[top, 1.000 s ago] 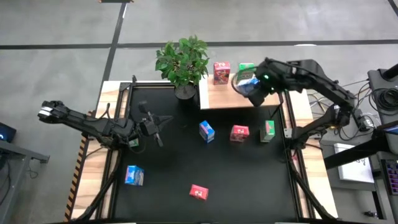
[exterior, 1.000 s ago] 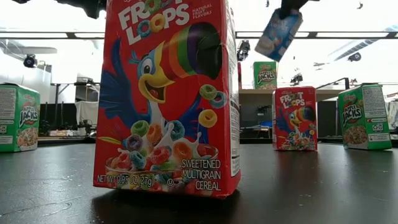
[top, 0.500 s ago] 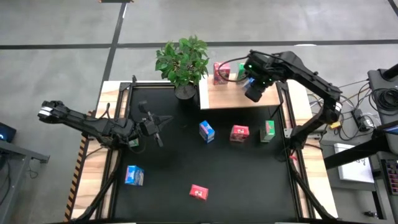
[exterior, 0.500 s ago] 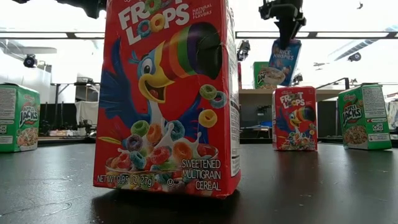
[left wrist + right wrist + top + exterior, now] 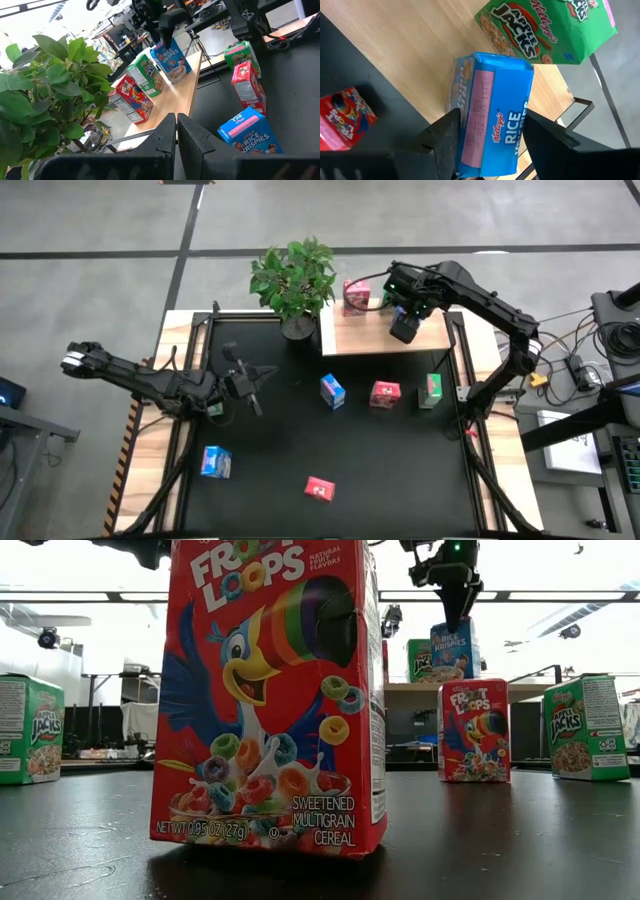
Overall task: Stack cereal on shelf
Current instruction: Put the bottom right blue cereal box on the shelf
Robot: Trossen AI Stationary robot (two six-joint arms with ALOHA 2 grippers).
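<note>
The shelf [image 5: 410,45] is pale wood with thin lines running along it, and it looks smooth and not shiny. The blue cereal box [image 5: 492,112] is thin cardboard with a slightly shiny print. The big red cereal box [image 5: 270,690] looks shiny too, with small dents. The table [image 5: 500,840] is black and dull, with a faint shine. The plant [image 5: 45,85] has smooth green leaves.
</note>
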